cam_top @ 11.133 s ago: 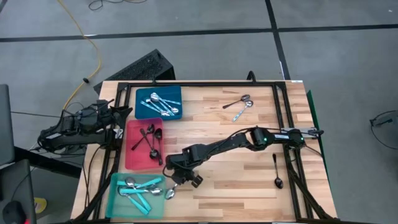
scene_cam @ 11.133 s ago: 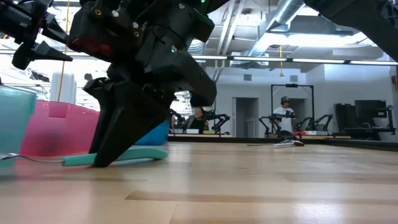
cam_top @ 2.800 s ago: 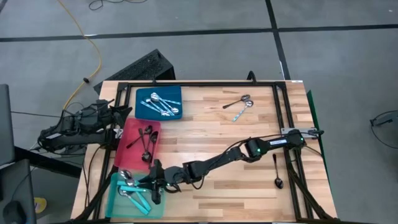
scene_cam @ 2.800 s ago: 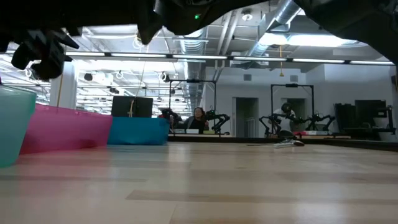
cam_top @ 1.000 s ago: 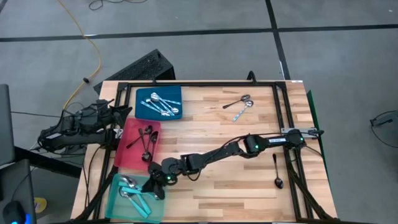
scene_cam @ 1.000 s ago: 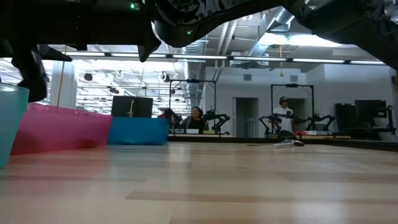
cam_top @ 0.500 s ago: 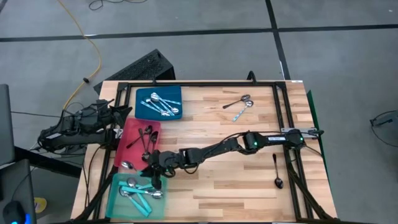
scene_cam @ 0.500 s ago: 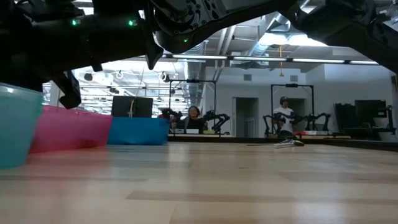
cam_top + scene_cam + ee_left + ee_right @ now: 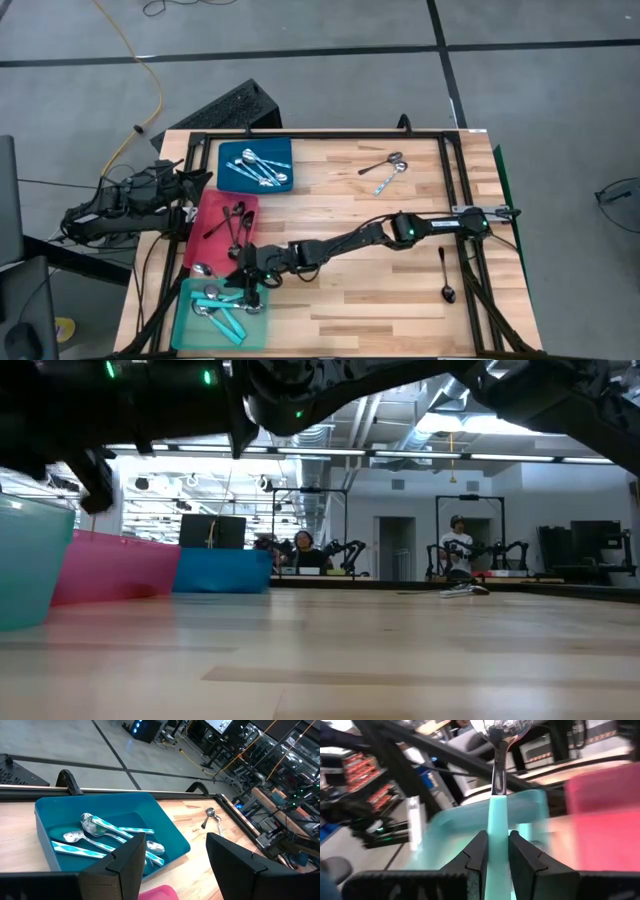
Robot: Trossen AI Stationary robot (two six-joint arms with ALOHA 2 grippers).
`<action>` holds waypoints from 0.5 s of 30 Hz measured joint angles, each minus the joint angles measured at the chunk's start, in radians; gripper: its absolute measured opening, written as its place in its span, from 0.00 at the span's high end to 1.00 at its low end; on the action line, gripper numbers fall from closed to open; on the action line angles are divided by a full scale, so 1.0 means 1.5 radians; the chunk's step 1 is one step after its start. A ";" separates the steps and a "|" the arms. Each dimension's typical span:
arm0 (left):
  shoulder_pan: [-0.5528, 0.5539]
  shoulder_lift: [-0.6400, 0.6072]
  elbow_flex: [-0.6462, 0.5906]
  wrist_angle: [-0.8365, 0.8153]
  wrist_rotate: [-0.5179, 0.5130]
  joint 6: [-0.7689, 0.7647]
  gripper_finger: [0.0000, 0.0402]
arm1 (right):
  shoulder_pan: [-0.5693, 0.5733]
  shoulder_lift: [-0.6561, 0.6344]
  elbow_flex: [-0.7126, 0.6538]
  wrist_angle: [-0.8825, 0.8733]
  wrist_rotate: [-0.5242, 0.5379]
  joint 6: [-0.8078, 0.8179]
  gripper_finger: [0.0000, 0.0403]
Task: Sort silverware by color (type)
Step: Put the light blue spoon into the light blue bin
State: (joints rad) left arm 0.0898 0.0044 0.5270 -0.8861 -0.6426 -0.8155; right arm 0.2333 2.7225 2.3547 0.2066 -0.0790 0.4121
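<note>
Most spoons were already sorted in trays; three remained at three o'clock on the table (image 9: 400,300). A turquoise-handled spoon (image 9: 496,795) was pinched by the right end effector (image 9: 247,280).

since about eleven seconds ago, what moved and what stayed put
The right tool gripped a turquoise-handled spoon on the bare wood beside the teal tray, then carried it left; it now hangs at that tray's edge, shut on the spoon. The left tool stayed parked by the blue tray. The two spoons at the far side and the black spoon near the right edge did not move.
</note>
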 joint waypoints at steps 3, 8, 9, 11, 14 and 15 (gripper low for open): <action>0.000 0.000 0.000 0.000 0.000 0.000 0.52 | 0.014 -0.001 0.002 0.000 -0.003 0.010 0.80; 0.000 0.000 0.000 0.000 0.001 0.000 0.52 | 0.024 -0.001 0.002 -0.056 0.003 0.039 0.80; 0.000 0.000 0.000 0.000 0.001 0.000 0.52 | 0.026 -0.001 0.001 -0.067 0.009 0.039 0.80; 0.000 0.000 0.000 0.000 0.001 0.000 0.52 | 0.029 0.000 0.000 -0.072 0.017 0.039 0.80; 0.000 0.000 0.000 0.000 0.001 0.000 0.52 | 0.033 0.000 0.000 -0.070 0.017 0.039 0.80; 0.000 0.000 0.000 0.000 0.001 0.000 0.52 | 0.033 0.001 0.000 -0.070 0.017 0.039 0.80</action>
State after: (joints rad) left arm 0.0898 0.0048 0.5270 -0.8860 -0.6411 -0.8154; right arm 0.2828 2.7232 2.3550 0.1009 -0.0536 0.4702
